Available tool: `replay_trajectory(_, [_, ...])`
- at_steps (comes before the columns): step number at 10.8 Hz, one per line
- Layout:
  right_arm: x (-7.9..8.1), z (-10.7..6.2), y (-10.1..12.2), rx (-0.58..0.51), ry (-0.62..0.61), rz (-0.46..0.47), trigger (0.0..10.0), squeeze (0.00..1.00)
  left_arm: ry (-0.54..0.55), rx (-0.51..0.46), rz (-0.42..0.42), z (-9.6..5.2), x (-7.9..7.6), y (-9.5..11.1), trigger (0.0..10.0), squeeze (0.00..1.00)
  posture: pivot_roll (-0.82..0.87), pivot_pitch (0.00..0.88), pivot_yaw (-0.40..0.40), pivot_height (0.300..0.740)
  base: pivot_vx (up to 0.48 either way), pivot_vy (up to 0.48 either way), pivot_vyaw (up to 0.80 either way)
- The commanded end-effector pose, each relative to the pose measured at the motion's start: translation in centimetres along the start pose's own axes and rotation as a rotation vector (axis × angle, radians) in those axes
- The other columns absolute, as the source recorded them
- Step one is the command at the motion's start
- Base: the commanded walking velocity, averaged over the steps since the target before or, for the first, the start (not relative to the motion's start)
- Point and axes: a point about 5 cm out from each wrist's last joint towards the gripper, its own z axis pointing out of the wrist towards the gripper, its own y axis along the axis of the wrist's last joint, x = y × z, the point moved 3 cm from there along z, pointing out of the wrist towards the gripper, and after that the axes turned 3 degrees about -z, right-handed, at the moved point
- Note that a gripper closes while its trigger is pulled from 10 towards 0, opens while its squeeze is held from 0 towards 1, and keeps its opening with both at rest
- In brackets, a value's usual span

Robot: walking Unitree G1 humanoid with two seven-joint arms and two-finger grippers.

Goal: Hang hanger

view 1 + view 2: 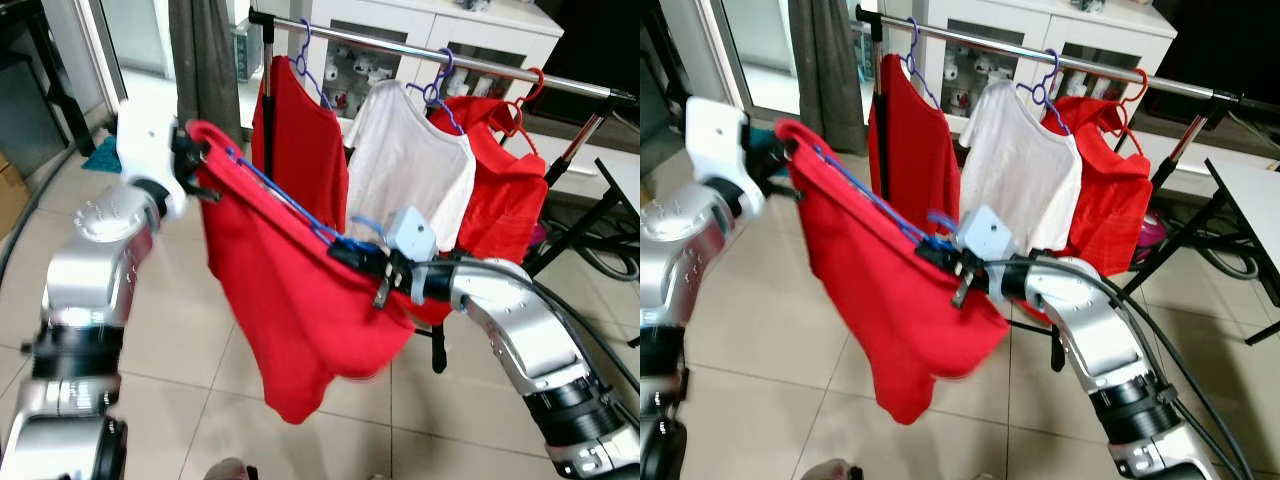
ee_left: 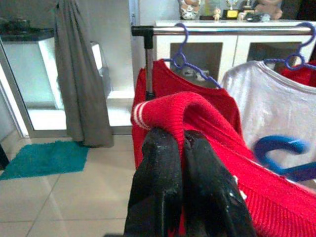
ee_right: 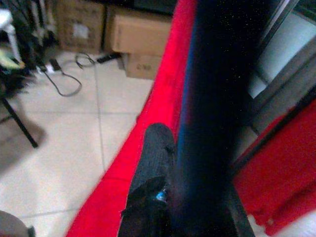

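Both grippers hold a red sweater on a blue hanger in front of the clothes rail.

Left gripper (image 2: 182, 163) is clamped on the sweater's (image 1: 290, 300) striped cuff; right gripper (image 1: 350, 250) is closed on the blue hanger (image 1: 290, 205) near its hook. Behind, the rail (image 1: 420, 50) carries a red top (image 1: 305, 140), a white shirt (image 1: 405, 165) and another red garment (image 1: 505, 190). No readable writing is visible.

My right gripper (image 3: 173, 197) pinches the blue hanger (image 3: 183, 133) against the red garment (image 3: 163, 98). Beyond lie the tiled floor (image 3: 64, 143), cardboard boxes (image 3: 140, 37) and a loose cable (image 3: 69, 79).
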Motion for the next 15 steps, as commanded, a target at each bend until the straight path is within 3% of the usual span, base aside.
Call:
replay_trajectory(1, [-0.5,-1.6,-2.5,0.079,-0.055,0.105,0.0,0.00,0.276,-0.100,0.036,-0.9,6.2,3.0,0.0,0.00,-0.07,0.000,-0.072,0.740,0.000,0.000,0.00])
replay_trajectory(2, [-0.8,-1.5,-2.4,0.063,-0.093,0.134,0.0,0.00,0.269,-0.072,0.038,-0.7,6.3,2.3,0.0,0.00,-0.07,0.000,-0.067,0.740,0.000,0.000,0.00])
replay_trajectory(3, [-2.4,-0.9,-1.6,-0.027,-0.265,0.268,0.0,0.00,0.185,0.033,0.003,-0.4,4.5,-1.9,0.0,0.00,-0.07,0.000,-0.062,0.740,0.000,0.000,0.00])
replay_trajectory(4, [-3.1,-0.7,-0.6,-0.119,-0.333,0.363,0.0,0.00,0.167,0.096,-0.048,-0.6,3.3,-4.7,0.0,0.00,-0.07,0.000,-0.062,0.740,0.000,0.000,0.00])
replay_trajectory(5, [-3.5,-0.5,-0.1,-0.162,-0.384,0.409,0.0,0.00,0.101,0.125,-0.080,-0.8,1.4,-5.9,0.0,0.00,-0.08,0.000,-0.062,0.740,0.000,0.000,0.00])
replay_trajectory(6, [-4.1,-0.2,0.1,-0.187,-0.439,0.445,0.0,0.00,-0.079,0.123,-0.087,-0.9,-2.3,-6.2,0.0,0.00,-0.07,0.000,-0.068,0.740,0.000,0.000,0.00])
replay_trajectory(7, [-5.3,0.4,-0.4,-0.156,-0.557,0.471,0.0,0.00,-0.331,0.097,-0.125,-1.7,-7.6,-5.9,0.0,0.00,-0.07,0.000,-0.069,0.740,0.000,0.000,0.00])
replay_trajectory(8, [-6.7,0.6,-1.4,-0.097,-0.680,0.462,0.0,0.00,-0.521,0.067,-0.152,-2.9,-11.3,-5.3,0.0,0.00,-0.07,0.000,-0.069,0.740,0.000,0.000,0.00])
replay_trajectory(9, [-7.6,0.2,-2.3,-0.085,-0.766,0.481,0.0,0.00,-0.641,0.019,-0.190,-4.2,-13.0,-4.4,0.0,0.00,-0.07,0.000,-0.074,0.740,0.000,0.000,0.00])
replay_trajectory(10, [-8.0,-0.5,-3.6,-0.058,-0.828,0.498,0.0,0.00,-0.637,-0.010,-0.247,-4.9,-12.7,-3.7,0.0,0.00,-0.06,0.000,-0.085,0.740,0.000,0.000,0.00])
replay_trajectory(11, [-8.0,-1.5,-4.9,0.019,-0.875,0.467,7.6,0.00,-0.561,-0.009,-0.250,-5.0,-11.5,-3.7,0.0,0.00,-0.06,0.000,-0.090,0.740,0.000,0.000,0.00])
replay_trajectory(12, [-7.7,-2.4,-6.2,0.077,-0.882,0.463,10.0,0.00,-0.475,0.019,-0.227,-4.9,-10.1,-4.4,0.0,0.00,-0.06,0.000,-0.090,0.740,0.000,0.000,0.00])
replay_trajectory(13, [-6.6,-4.2,-8.2,0.154,-0.901,0.510,10.0,0.00,-0.285,0.113,-0.162,-4.6,-7.4,-6.7,4.1,0.00,-0.06,0.000,-0.096,0.740,0.000,0.000,-0.68])
replay_trajectory(14, [-6.0,-5.2,-8.8,0.192,-0.919,0.490,10.0,0.00,-0.223,0.139,-0.130,-4.7,-6.4,-7.6,10.0,0.00,-0.07,0.000,-0.104,0.740,0.000,0.000,-0.77])
replay_trajectory(15, [-4.8,-6.9,-9.4,0.216,-0.967,0.453,10.0,0.00,-0.140,0.145,-0.107,-5.4,-5.4,-8.4,10.0,0.00,-0.07,0.000,-0.106,0.740,0.000,0.000,-0.79])
